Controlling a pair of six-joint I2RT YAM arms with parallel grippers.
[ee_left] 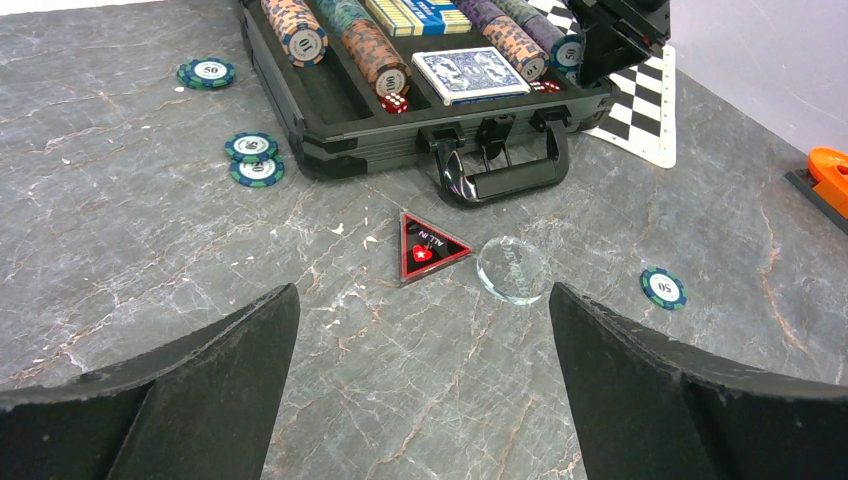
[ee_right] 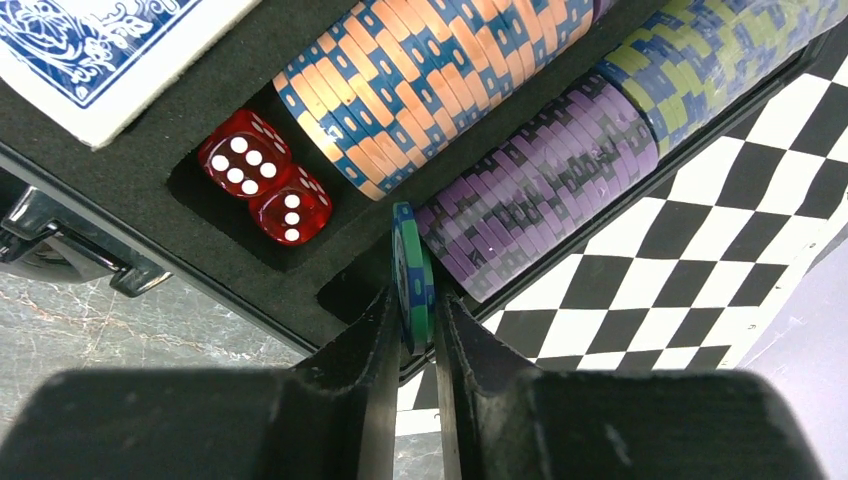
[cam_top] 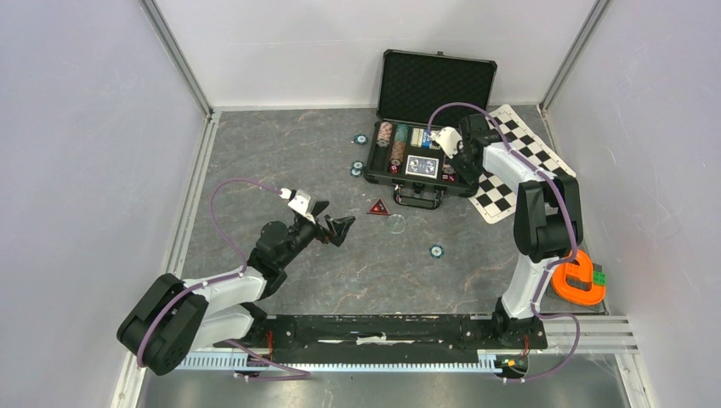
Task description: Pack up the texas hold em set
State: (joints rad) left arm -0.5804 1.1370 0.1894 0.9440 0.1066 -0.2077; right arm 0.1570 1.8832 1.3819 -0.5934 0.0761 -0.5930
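Grey marbled bench [cam_top: 255, 153], white walls behind. Left fingers [ee_left: 200, 390] spread wide, gripping nothing, held over bare bench at lower left of centre. Three loose chips [ee_left: 255, 147] lie left of the black case [ee_left: 400, 140]. Red triangular marker [ee_left: 428, 249] and clear disc [ee_left: 512, 268] sit just below its handle; lone chip [ee_left: 663, 288] further right. Case open at top centre, lid up, holding chip rows, blue card deck [ee_left: 470, 75] and red dice [ee_right: 265, 180]. Right fingers [ee_right: 365, 370] pinch a green-edged chip [ee_right: 412, 270] on edge at the purple row [ee_right: 540, 190], beside the checkered mat [cam_top: 519, 153].
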